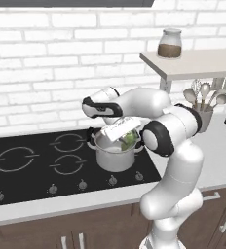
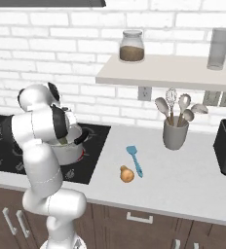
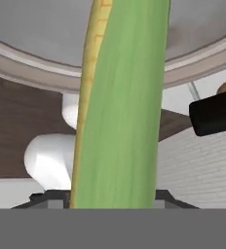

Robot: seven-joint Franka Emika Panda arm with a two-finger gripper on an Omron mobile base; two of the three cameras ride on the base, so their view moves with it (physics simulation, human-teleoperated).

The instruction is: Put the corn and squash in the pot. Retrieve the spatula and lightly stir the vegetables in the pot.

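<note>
Corn, green-husked with a yellow kernel strip, is sitting clamped in the claw, hanging over the pot directly below. The arm is folding leftward, wrist bending down above the stove. Spatula and squash are lying on the table, well off to the claw's right.

The green-husked corn hangs over the silver pot; teal spatula and squash lie on the counter.

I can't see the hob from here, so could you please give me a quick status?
Jaws shut on corn, over pot. Squash and spatula on counter. Nothing in the way.
</note>
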